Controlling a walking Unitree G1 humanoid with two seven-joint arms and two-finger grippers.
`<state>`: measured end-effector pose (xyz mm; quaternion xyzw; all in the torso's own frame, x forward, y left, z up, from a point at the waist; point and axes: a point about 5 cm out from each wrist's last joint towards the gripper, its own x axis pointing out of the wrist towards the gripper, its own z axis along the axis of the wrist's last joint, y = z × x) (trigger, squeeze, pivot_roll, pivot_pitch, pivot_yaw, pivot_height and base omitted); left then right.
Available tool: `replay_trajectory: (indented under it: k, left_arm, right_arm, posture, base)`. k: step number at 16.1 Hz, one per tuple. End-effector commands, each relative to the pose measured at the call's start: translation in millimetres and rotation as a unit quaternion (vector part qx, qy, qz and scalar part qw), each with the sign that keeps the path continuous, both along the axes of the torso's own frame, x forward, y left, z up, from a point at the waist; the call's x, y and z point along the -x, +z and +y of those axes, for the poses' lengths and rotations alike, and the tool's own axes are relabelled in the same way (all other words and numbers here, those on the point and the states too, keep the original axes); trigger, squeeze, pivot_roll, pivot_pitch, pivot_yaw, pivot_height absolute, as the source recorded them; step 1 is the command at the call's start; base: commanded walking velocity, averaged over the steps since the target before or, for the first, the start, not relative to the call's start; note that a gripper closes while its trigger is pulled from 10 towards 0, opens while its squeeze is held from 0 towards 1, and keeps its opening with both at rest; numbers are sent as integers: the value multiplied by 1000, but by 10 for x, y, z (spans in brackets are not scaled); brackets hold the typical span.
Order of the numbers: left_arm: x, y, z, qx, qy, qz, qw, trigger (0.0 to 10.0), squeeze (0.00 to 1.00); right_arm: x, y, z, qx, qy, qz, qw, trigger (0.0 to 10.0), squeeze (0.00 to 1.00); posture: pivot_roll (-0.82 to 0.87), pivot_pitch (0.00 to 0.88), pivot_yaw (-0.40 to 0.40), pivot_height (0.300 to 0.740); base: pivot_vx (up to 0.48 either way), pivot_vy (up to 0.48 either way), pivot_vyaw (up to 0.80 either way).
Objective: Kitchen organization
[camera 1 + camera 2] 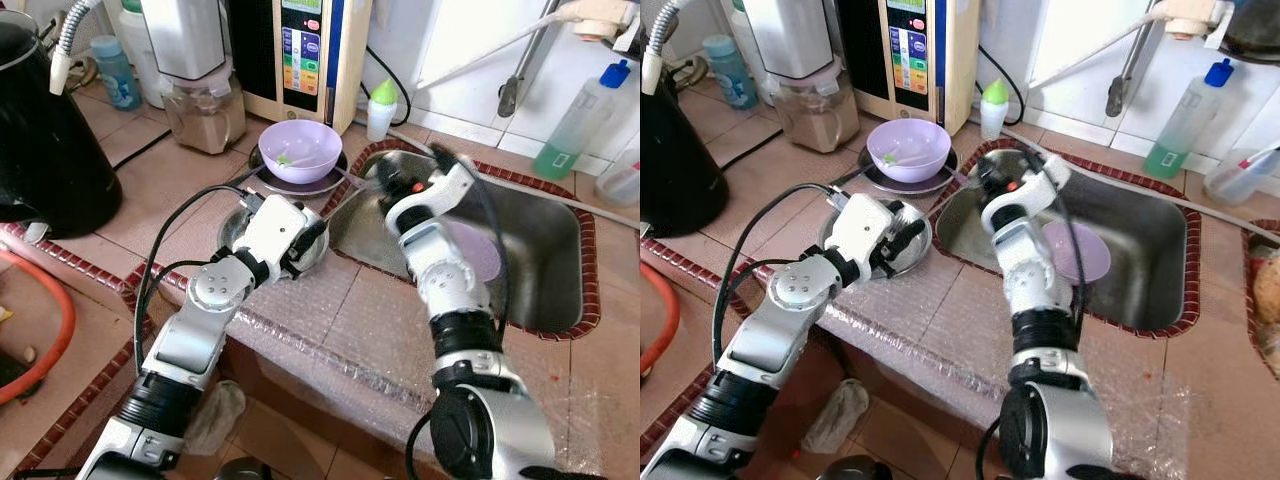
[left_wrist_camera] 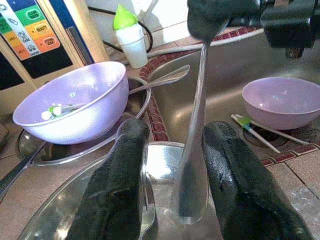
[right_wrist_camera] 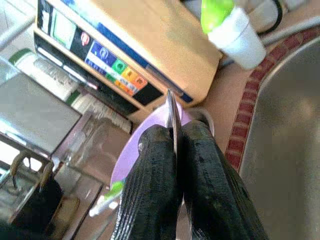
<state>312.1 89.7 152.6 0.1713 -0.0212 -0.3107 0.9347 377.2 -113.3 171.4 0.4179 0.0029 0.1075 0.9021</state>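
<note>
**Spoon passed between two tools above the steel plate**

Left wrist view: a spoon is seen hanging upright, its bowl end pinched at the top by the right tool and its handle end lowered into the gap between the spread fingers of the left tool. The spoon is judged to be held vertically so that it can be set down on, or handed over above, the steel plate lying on the counter just left of the sink.

In the right wrist view the fingers are pressed together on the spoon, with nothing else between them. The left tool is kept open on either side of the spoon, touching it nowhere that can be made out, so a handover is apparently being prepared rather than finished.

A purple bowl holding green-and-white scraps stands on a second plate behind, with another spoon resting against its rim. A second purple bowl lies in the sink beside two thin sticks, presumably awaiting washing. A small green-capped bottle stands by the wall.
</note>
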Motion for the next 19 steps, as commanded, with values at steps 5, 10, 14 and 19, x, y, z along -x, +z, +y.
replay_trajectory:
  k: [5,10,14,19]
  left_arm:
    - [31,33,28,0,5,-1,1000,10000,1000]
    - [43,30,77,-3,14,0,1000,10000,1000]
    - [49,29,115,-7,22,0,1000,10000,1000]
    - [58,2,99,-26,13,20,999,10000,1000]
  right_arm:
    - [-136,409,-538,89,-124,-71,986,0,0]
    - [-83,66,-969,169,-200,5,965,0,0]
    - [68,-482,-995,255,-209,93,939,0,0]
    - [187,-860,-899,272,-205,175,924,706,0]
  posture:
    - [88,0,-16,740]
    - [91,0,-18,740]
    - [93,0,-13,740]
    - [95,0,-8,740]
  base:
    - [0,0,0]
    - [0,0,0]
    - [0,0,0]
    - [0,0,0]
